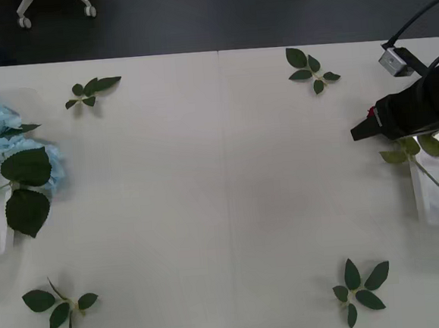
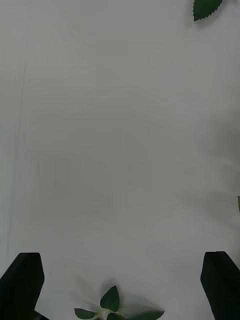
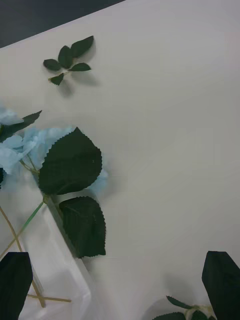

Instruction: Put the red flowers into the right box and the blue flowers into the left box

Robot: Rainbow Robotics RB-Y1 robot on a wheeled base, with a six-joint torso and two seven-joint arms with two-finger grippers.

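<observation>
Your right gripper hangs at the table's right edge, its black arm reaching in from the right above the right box; in the right wrist view its two black fingers stand at the two corners, wide apart, with nothing between them but bare table and a leaf sprig below. Your left gripper hovers by the left box; its fingers too sit at the corners of the left wrist view, spread and empty. You see the blue flowers at the left edge of the table, pale clusters with broad green leaves spilling over the left box, their thin stems lying inside it; of the red flowers you see only a small red spot beside the right arm, while a stem and leaves trail into the right box beneath it. You have the whole middle of the white table open between the two boxes; four loose leaf sprigs lie toward its corners, far left, far right, near left and near right, all well apart from each other. Beyond the table's far edge you see dark floor and the white legs of a chair base.
</observation>
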